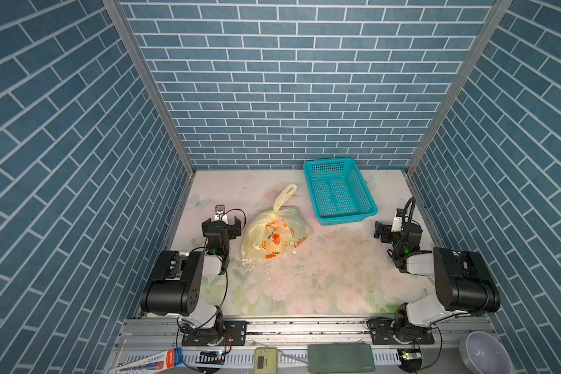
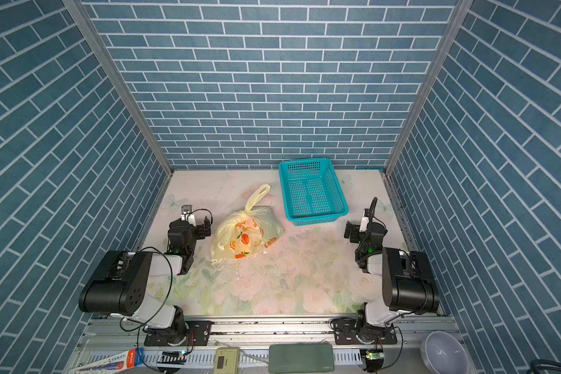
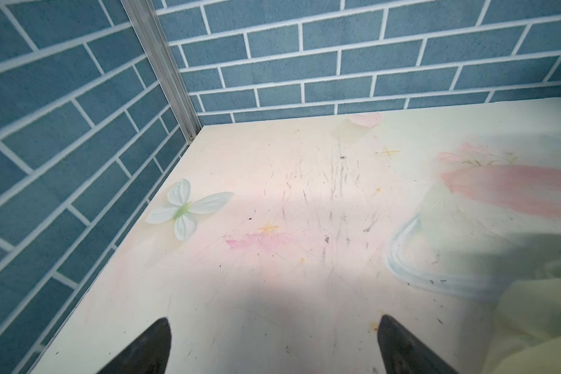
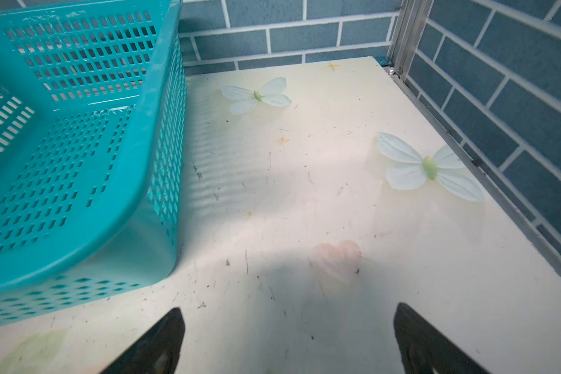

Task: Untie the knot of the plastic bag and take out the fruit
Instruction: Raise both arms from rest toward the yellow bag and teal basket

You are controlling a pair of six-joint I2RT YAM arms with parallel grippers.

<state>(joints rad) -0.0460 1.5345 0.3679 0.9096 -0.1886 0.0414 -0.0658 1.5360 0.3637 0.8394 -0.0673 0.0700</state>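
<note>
The plastic bag (image 1: pixel 274 234) (image 2: pixel 246 234) lies left of the table's middle, pale yellow with orange fruit prints, bulging. Its knot (image 1: pixel 276 210) (image 2: pixel 248 210) is tied at the far end, and a thin loop tail (image 1: pixel 287 194) stands up toward the back. The fruit is hidden inside the bag. My left gripper (image 1: pixel 221 225) (image 2: pixel 191 226) (image 3: pixel 273 319) is open, just left of the bag and apart from it; a bag edge (image 3: pixel 538 323) shows in the left wrist view. My right gripper (image 1: pixel 397 226) (image 2: pixel 366 228) (image 4: pixel 289 307) is open near the right wall, over bare table.
A teal perforated basket (image 1: pixel 347 218) (image 2: pixel 318 220) (image 4: pixel 166 162) stands empty at the back right, between the bag and the right gripper. Blue brick walls close three sides. A pale bowl (image 1: pixel 483 353) and small items lie beyond the front rail.
</note>
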